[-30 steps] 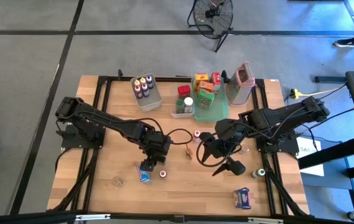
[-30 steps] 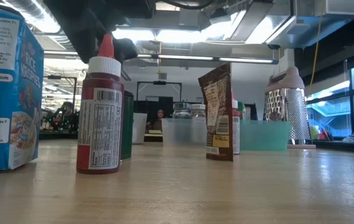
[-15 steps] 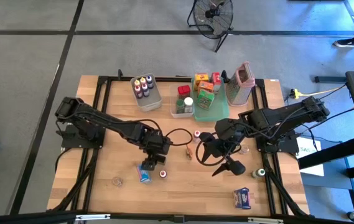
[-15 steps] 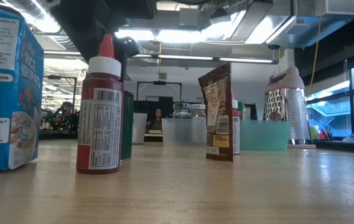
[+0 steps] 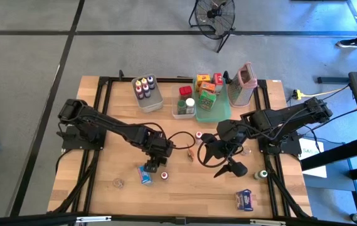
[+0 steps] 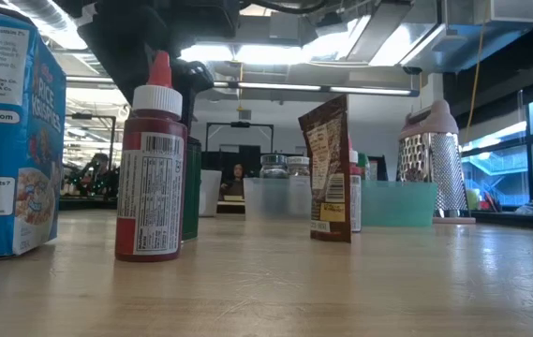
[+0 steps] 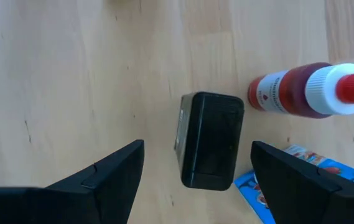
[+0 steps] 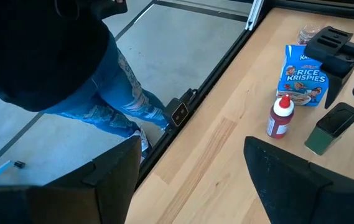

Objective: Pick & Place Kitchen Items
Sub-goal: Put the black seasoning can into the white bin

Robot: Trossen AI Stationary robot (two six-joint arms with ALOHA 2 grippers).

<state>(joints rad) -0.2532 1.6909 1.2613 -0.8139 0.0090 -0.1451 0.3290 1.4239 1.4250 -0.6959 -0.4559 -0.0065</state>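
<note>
Cereal box cut off at edge; labels readable.

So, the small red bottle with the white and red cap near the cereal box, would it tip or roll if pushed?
The red sauce bottle stands upright, tall over a narrow base, so a push near its cap would probably tip it. Its body looks round, so once down it would likely roll, perhaps towards the Rice Krispies box. It looks full, so likely fairly heavy for its size.

A grey floor crossed by dark lines surrounds the wooden table; a black fan stands beyond it; ceiling lights glow overhead; windows line the room's side.
</note>
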